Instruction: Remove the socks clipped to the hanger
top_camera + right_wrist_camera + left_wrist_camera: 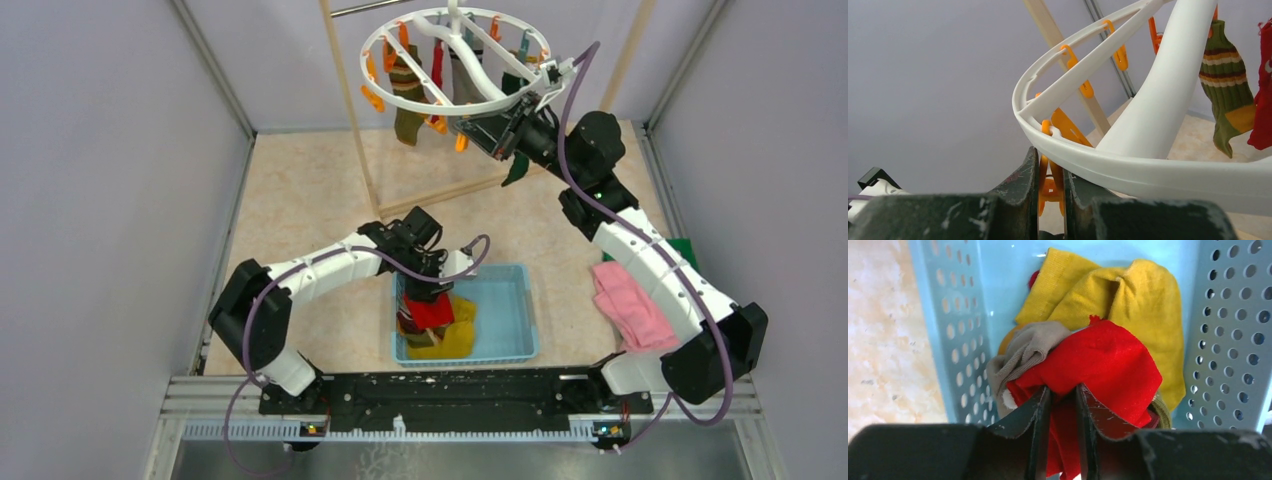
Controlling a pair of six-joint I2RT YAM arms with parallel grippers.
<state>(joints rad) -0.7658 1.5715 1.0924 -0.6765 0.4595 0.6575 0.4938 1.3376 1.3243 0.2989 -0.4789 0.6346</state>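
The white ring hanger (372,45) hangs at the top, with a striped olive sock (405,90), a red sock (437,65) and a grey sock (465,80) clipped on. My right gripper (505,135) is at the ring's near right rim (1148,172), shut (1050,165) on an orange clip (1050,192). A dark green sock (517,168) dangles just below it. My left gripper (425,295) is over the blue basket (515,310), part open just above a red sock (1108,365). Under it lie mustard yellow socks (1143,305) and a beige-grey sock (1028,347).
The wooden rack frame (355,130) stands behind the basket. A pink cloth (630,305) and a green cloth (685,250) lie on the floor at the right, beside my right arm. The basket's perforated walls (1228,340) flank my left gripper. Grey walls enclose the area.
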